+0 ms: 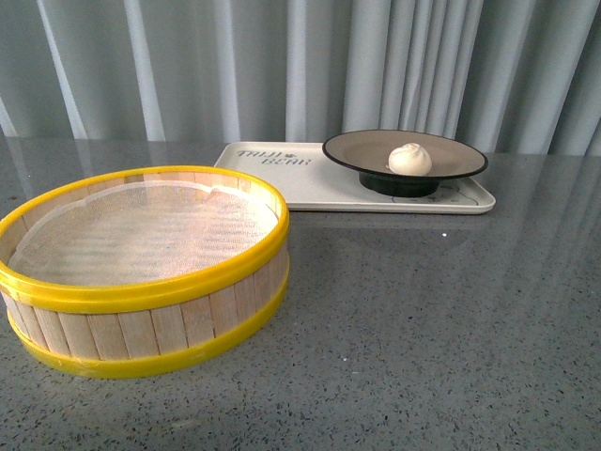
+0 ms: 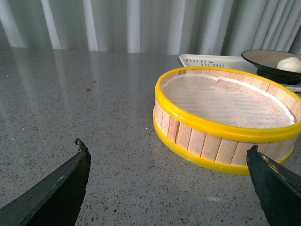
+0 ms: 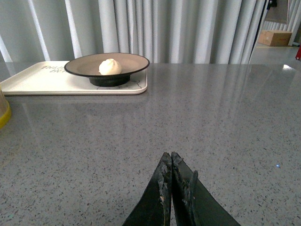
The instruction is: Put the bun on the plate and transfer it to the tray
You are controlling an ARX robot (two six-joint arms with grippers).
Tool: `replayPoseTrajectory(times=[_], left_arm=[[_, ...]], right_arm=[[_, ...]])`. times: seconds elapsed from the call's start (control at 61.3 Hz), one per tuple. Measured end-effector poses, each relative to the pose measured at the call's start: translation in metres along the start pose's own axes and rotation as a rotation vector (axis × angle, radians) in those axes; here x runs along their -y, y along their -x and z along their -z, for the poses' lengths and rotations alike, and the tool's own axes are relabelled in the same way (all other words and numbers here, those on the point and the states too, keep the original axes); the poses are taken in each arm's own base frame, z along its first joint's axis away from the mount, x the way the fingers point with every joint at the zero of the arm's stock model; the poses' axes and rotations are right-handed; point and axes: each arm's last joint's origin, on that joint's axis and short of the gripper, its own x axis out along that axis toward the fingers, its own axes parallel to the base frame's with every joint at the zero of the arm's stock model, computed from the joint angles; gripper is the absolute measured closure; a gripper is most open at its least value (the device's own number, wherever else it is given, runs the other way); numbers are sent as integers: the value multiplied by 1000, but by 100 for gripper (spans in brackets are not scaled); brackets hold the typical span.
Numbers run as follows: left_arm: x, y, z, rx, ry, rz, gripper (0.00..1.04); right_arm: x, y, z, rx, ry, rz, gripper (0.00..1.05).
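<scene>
The white bun (image 1: pixel 410 159) rests in the black-rimmed plate (image 1: pixel 362 150), and the plate stands on the right half of the cream tray (image 1: pixel 282 178) at the back of the table. The right wrist view shows the same bun (image 3: pixel 109 66), plate (image 3: pixel 77 67) and tray (image 3: pixel 42 80) far ahead. My right gripper (image 3: pixel 170 156) is shut with nothing in it, low over the bare tabletop. My left gripper (image 2: pixel 168 147) is open and empty, its fingers (image 2: pixel 77 165) spread wide just short of the steamer basket. Neither arm shows in the front view.
A round wooden steamer basket (image 1: pixel 141 272) with yellow rims and a white cloth liner stands at the front left, also in the left wrist view as the basket (image 2: pixel 225 117). Grey curtains hang behind the speckled grey table (image 1: pixel 423 329). A cardboard box (image 3: pixel 277 37) sits far off.
</scene>
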Motion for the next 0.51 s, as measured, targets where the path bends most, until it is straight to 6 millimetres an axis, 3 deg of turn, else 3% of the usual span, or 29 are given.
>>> replayPoseTrajectory(times=[0.163, 0.506], left_arm=[[0, 0, 0, 0, 0, 0, 7], [0, 0, 0, 0, 0, -1, 7]], right_arm=[[0, 0, 0, 0, 1, 0, 102], [0, 0, 0, 0, 1, 0, 44]])
